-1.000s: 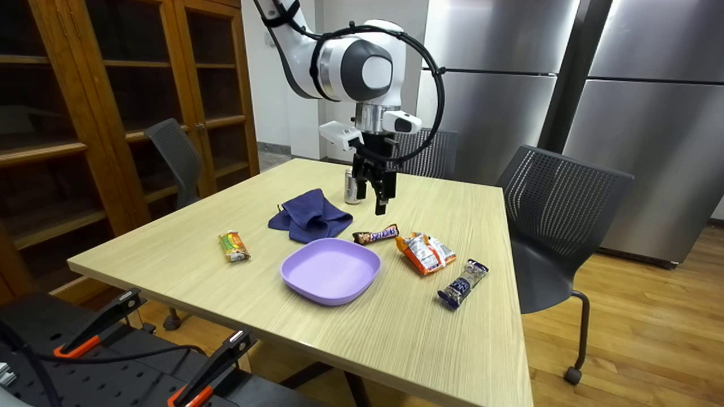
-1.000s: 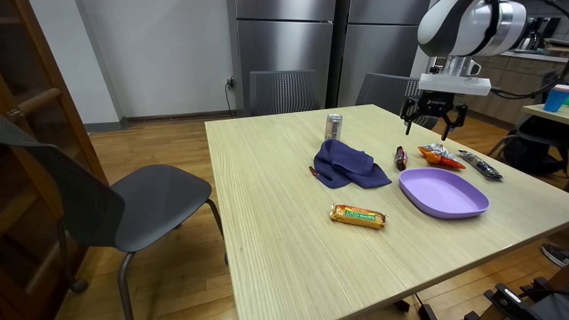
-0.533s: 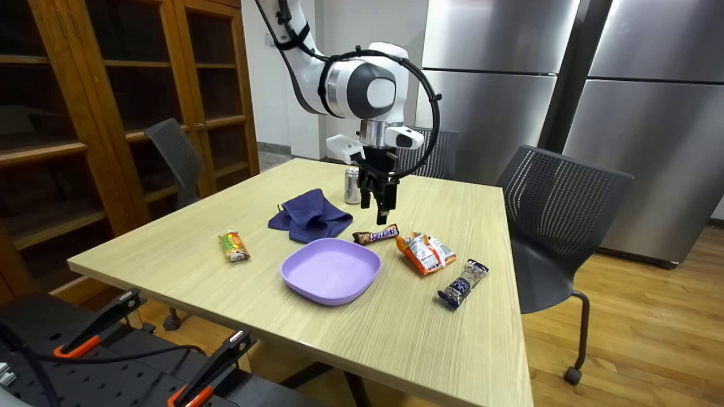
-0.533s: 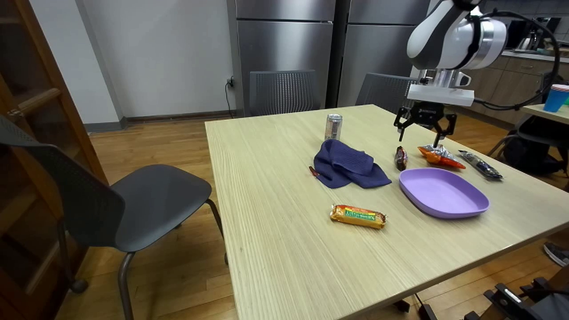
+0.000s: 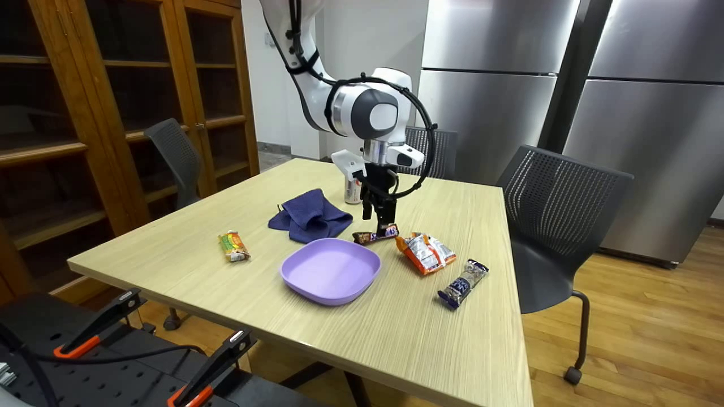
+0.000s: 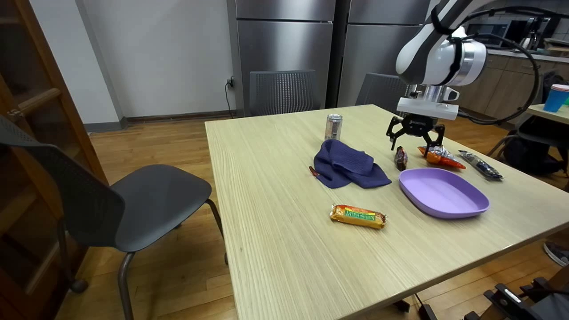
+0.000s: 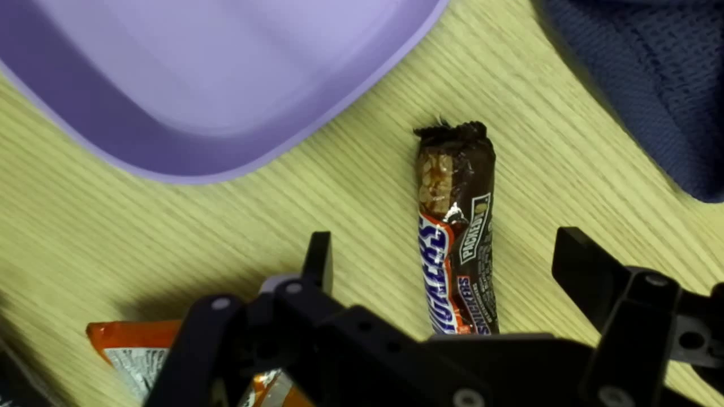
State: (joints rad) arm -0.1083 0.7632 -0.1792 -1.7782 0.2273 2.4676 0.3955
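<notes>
In the wrist view my gripper (image 7: 447, 257) is open, its black fingers (image 7: 582, 265) wide apart on either side of a brown Snickers bar (image 7: 458, 226). Space shows between the bar and each finger; nothing is held. The bar's near end is hidden behind the gripper body. From an exterior view the gripper (image 6: 410, 150) hangs low over the table, with the same bar (image 6: 401, 158) below it. One fingertip overlaps an orange and silver snack bag (image 6: 440, 158) there; contact cannot be told. A purple plate (image 5: 331, 271) lies close to the bar.
A crumpled navy cloth (image 5: 311, 217) and a silver can (image 6: 333, 127) stand beyond the plate. A dark-wrapped bar (image 5: 462, 284) lies near one table edge, a yellow-wrapped bar (image 6: 358, 216) on the opposite side. Grey chairs (image 5: 557, 226) surround the table.
The arm has come down, bringing the open gripper low over the Snickers bar. In an exterior view it has also shifted leftward. The objects on the table have stayed put.
</notes>
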